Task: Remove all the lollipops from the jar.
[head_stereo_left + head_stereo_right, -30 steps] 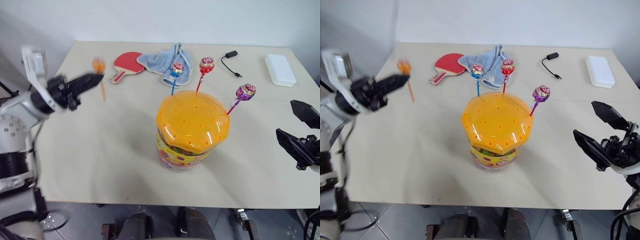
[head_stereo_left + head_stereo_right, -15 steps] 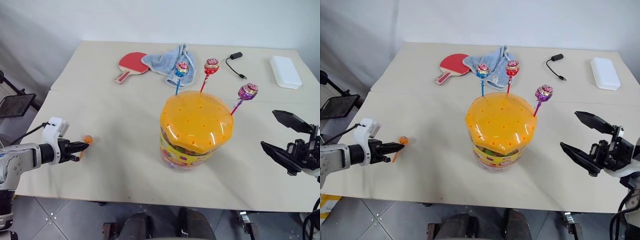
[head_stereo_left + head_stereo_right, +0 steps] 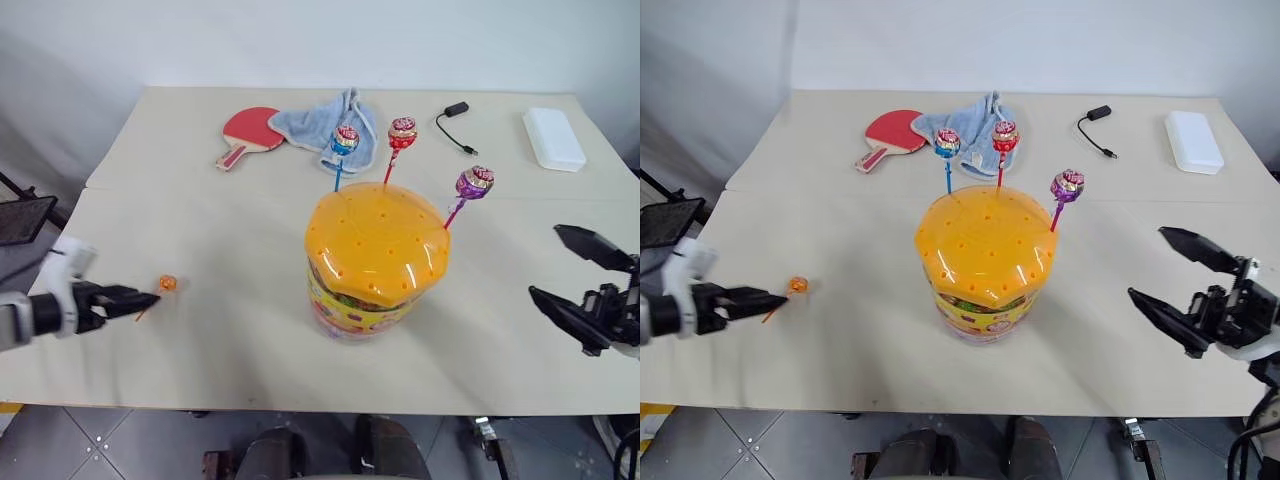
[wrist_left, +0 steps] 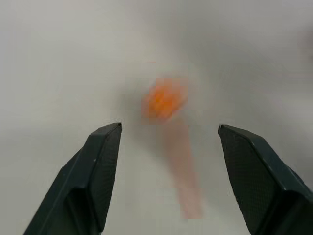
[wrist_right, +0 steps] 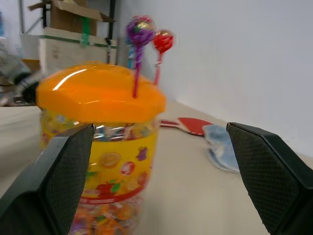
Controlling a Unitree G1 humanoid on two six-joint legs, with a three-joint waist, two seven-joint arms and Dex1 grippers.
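The jar (image 3: 375,260), a clear tub with a domed orange lid, stands mid-table. Three lollipops stick up from its lid: blue-pink (image 3: 346,138), red (image 3: 402,130) and purple (image 3: 474,182). A fourth, orange lollipop (image 3: 167,284) lies on the table near the left edge, far from the jar. My left gripper (image 3: 150,298) is open just behind it; in the left wrist view the orange lollipop (image 4: 164,98) lies blurred ahead of the spread fingers (image 4: 100,161), free of them. My right gripper (image 3: 547,262) hangs open and empty to the right of the jar.
At the back of the table lie a red paddle (image 3: 250,128), a blue cloth (image 3: 320,120), a black plug with a cable (image 3: 455,110) and a white box (image 3: 553,138). The table's left edge runs close under my left gripper.
My left gripper carried the orange lollipop down to the table near the left edge, opened, let it go and drew back a little. The right gripper stayed put.
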